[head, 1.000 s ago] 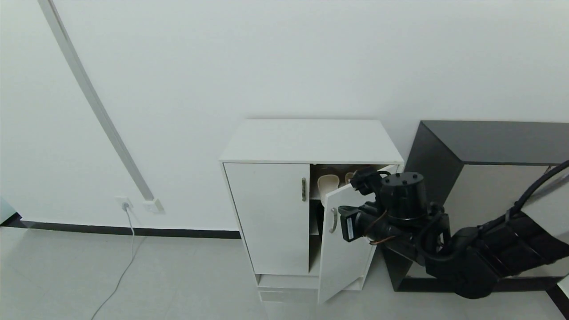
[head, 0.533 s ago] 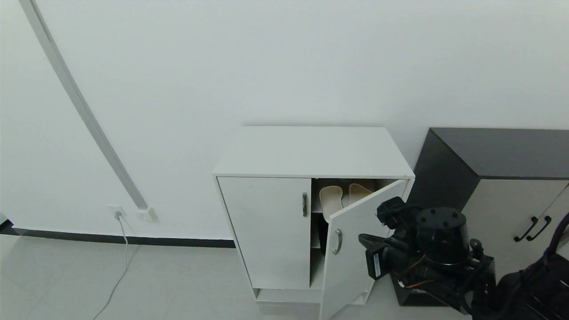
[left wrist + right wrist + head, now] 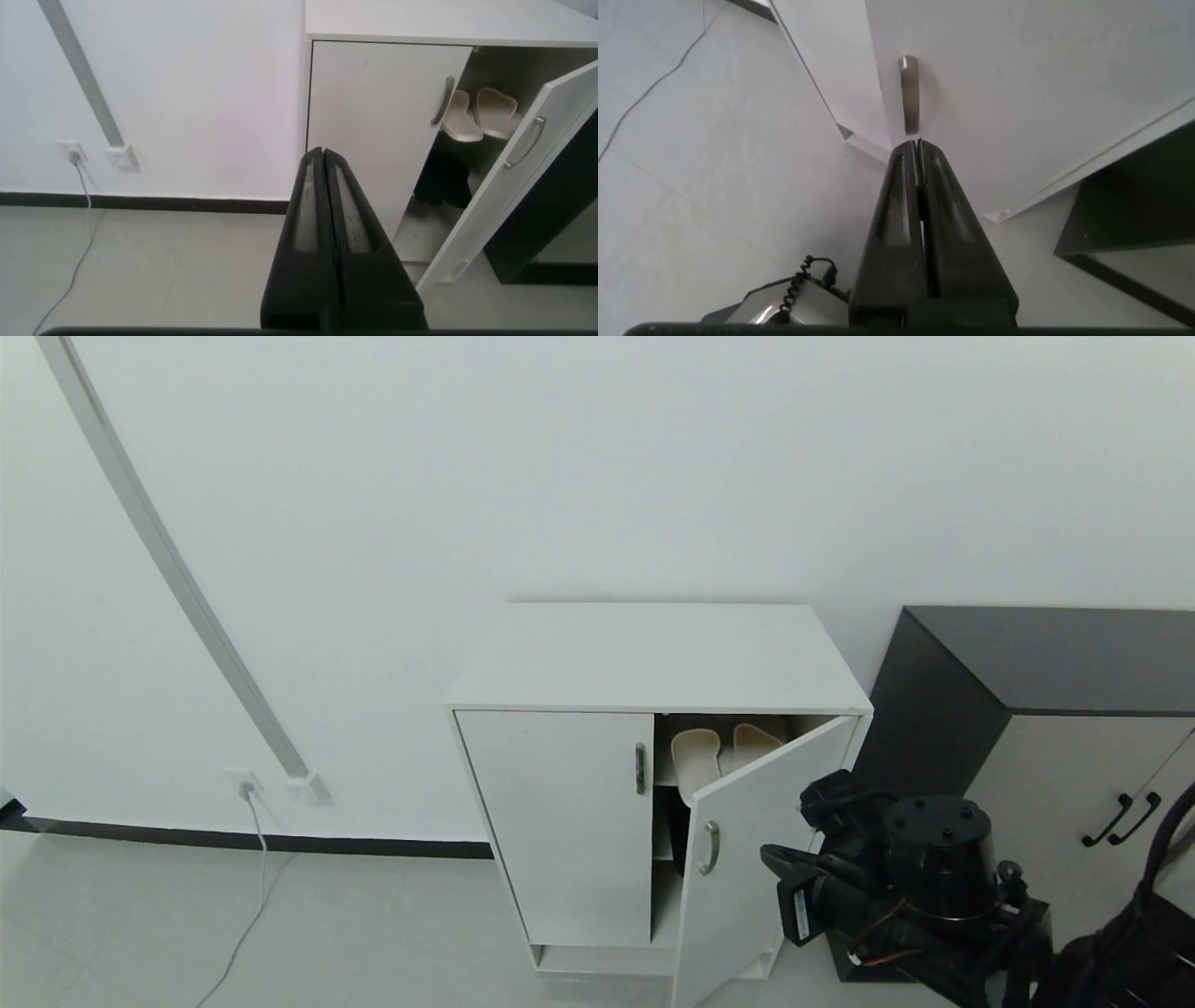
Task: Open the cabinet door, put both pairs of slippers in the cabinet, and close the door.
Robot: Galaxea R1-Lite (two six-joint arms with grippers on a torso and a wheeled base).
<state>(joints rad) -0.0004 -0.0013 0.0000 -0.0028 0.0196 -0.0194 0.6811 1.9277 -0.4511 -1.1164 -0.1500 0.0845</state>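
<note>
**One white cabinet (image 3: 653, 658), right door (image 3: 756, 896) ajar, slippers shelved**

**Cabinet.** Box-shaped, of flat matte white board with a plain rectangular top. It stands on the floor (image 3: 140, 933) against a white wall (image 3: 560, 457). The left door (image 3: 560, 821) is shut flush. The right door is swung partway out on its right edge. Each door carries a slim vertical metal handle: the left handle (image 3: 639, 768) is a shallow bow, the right handle (image 3: 711, 847) a shallow bow too.

**Slippers.** One beige pair (image 3: 724, 751), smooth, with rounded soles, lies side by side on the upper shelf behind the open door. A dark shape (image 3: 447, 177) sits on the shelf beneath, too shadowed to identify.

**Right end effector (image 3: 919, 149).** Two long, black, tapered fingers are pressed together and hold nothing. The tips point at the outer face of the right door near its handle; whether they touch it cannot be told. In the head view the arm is low at the right, its black cylindrical wrist housing just beside the door.

**Left end effector (image 3: 324, 159).** The same build, fingers closed flat against each other and empty. It is well apart from the cabinet and aimed toward the left door.

**Surroundings.**
- A dark cabinet (image 3: 1027, 658) with pale doors and paired black handles stands just right of the white one.
- A grey conduit (image 3: 168, 560) slants down the wall to a socket (image 3: 245, 782).
- A thin cable (image 3: 252, 905) trails from the socket over glossy pale tiles.
</note>
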